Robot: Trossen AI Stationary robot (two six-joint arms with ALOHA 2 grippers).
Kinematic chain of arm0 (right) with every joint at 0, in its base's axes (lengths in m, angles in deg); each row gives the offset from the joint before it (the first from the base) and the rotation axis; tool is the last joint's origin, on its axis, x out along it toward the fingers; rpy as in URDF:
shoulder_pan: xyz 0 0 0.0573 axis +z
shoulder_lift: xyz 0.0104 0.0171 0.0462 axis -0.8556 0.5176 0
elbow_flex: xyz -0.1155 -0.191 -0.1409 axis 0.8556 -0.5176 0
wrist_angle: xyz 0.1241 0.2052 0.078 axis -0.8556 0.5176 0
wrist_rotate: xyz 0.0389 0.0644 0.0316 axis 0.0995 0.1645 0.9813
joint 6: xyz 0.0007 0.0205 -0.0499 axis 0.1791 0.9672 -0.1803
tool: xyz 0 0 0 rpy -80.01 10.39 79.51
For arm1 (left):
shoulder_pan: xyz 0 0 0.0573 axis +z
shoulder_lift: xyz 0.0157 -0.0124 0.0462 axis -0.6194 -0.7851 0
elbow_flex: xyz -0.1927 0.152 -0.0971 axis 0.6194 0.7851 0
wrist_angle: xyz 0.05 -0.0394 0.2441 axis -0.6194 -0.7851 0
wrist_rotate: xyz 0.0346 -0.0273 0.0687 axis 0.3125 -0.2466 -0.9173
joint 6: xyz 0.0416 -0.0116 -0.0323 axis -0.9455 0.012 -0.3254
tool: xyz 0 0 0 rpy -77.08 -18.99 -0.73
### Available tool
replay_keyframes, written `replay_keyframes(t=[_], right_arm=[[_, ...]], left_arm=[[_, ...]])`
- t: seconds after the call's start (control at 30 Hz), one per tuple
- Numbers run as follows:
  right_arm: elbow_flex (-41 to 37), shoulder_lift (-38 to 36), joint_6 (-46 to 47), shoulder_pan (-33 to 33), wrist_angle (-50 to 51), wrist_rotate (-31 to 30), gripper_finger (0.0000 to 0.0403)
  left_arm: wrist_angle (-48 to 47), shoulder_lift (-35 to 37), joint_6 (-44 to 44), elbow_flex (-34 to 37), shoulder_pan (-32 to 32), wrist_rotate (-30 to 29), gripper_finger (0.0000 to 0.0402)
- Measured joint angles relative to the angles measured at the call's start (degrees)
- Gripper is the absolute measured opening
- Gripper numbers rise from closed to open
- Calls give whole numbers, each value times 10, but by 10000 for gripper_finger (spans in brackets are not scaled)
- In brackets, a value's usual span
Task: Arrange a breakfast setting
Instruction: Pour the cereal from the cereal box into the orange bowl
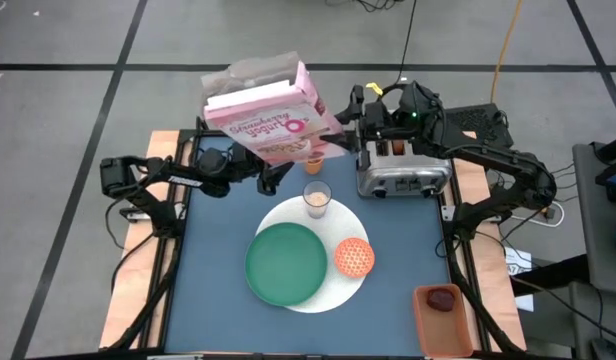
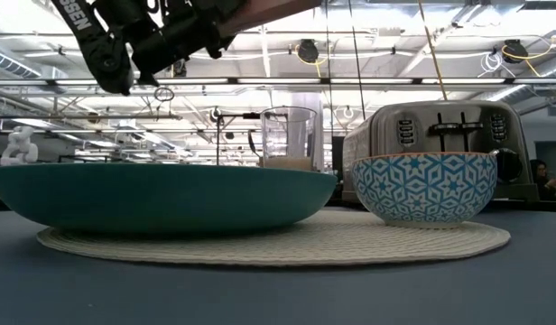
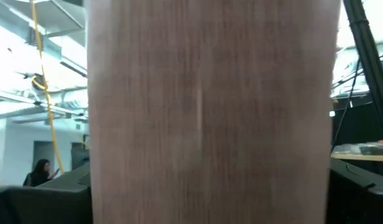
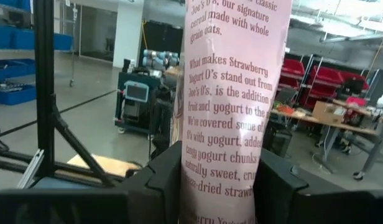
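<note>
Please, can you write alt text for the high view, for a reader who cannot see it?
Seen from above, both grippers hold a pink cereal box aloft at the table's far edge, beside a toaster. Nearer sit a green round plate, small orange bowl and milk glass on a white disc.

Even, bright overhead lighting from ceiling strip fixtures visible in upper low view, soft faint shadows on table, mild glare on toaster (image 2: 445,135); left wrist view filled by a blurred, out-of-focus brown surface at centre; pink cereal box (image 4: 232,106) print sharp in right wrist view.
</note>
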Motion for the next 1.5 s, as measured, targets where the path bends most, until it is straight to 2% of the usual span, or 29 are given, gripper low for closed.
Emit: replay_keyframes(t=[0.57, 0.7, 1.1, 1.3, 1.5], right_arm=[[0, 2, -13, 0, 23, -1, 139], [0, 2, -13, 0, 23, -1, 139], [0, 3, -13, 0, 24, -5, 139], [0, 3, -13, 0, 28, -2, 139], [0, 3, -13, 0, 28, -1, 139]], left_arm=[[-1, 0, -1, -2, 0, 3, 351], [-1, 0, 22, -2, 0, 2, 351], [-4, 0, 45, -2, -2, -45, 351], [-4, 0, -14, -2, -16, -48, 351], [-4, 0, -26, -2, -22, -49, 351]])
